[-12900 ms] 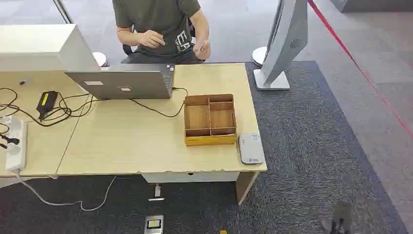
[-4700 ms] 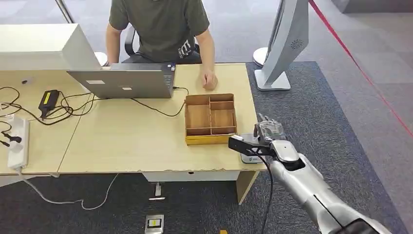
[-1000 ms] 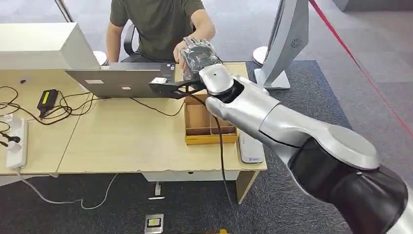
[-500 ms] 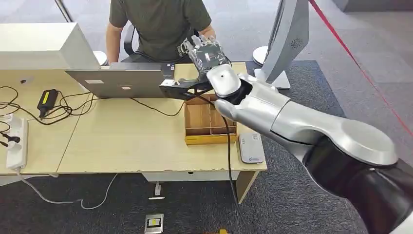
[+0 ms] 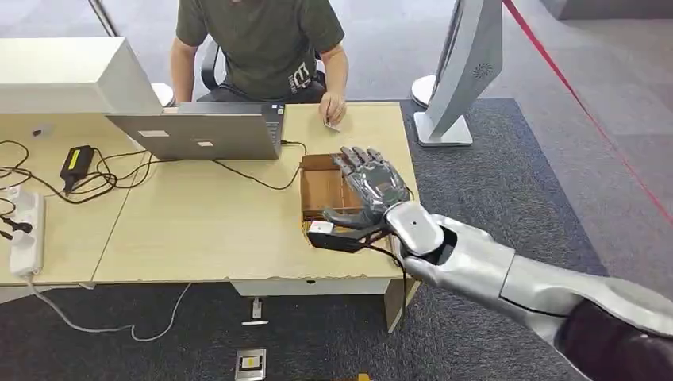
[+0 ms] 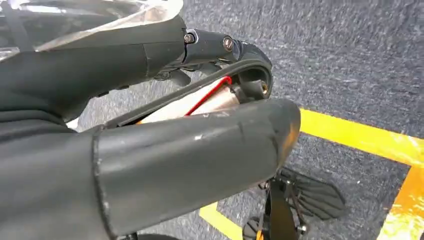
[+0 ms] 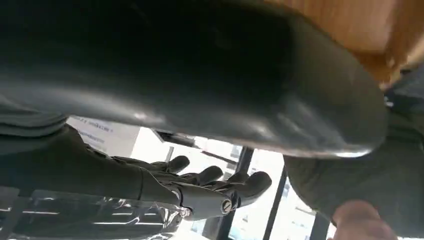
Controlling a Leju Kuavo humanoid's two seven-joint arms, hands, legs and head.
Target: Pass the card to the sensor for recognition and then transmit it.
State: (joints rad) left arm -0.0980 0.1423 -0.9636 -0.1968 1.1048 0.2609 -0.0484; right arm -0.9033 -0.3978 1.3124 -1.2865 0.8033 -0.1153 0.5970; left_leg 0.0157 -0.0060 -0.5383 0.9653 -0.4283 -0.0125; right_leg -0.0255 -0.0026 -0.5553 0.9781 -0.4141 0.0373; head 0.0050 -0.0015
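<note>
1. Head view: a small white card (image 5: 332,125) lies on the far edge of the desk (image 5: 206,230), under the seated person's hand (image 5: 333,109), which partly hides it.
2. Right hand (image 5: 371,190) hovers over the wooden tray (image 5: 317,184), fingers spread, holding nothing, hiding the tray's right half and whatever lies beyond.
3. Left hand (image 6: 150,145) is open.
4. Laptop (image 5: 198,135) sits far left of the tray.
</note>
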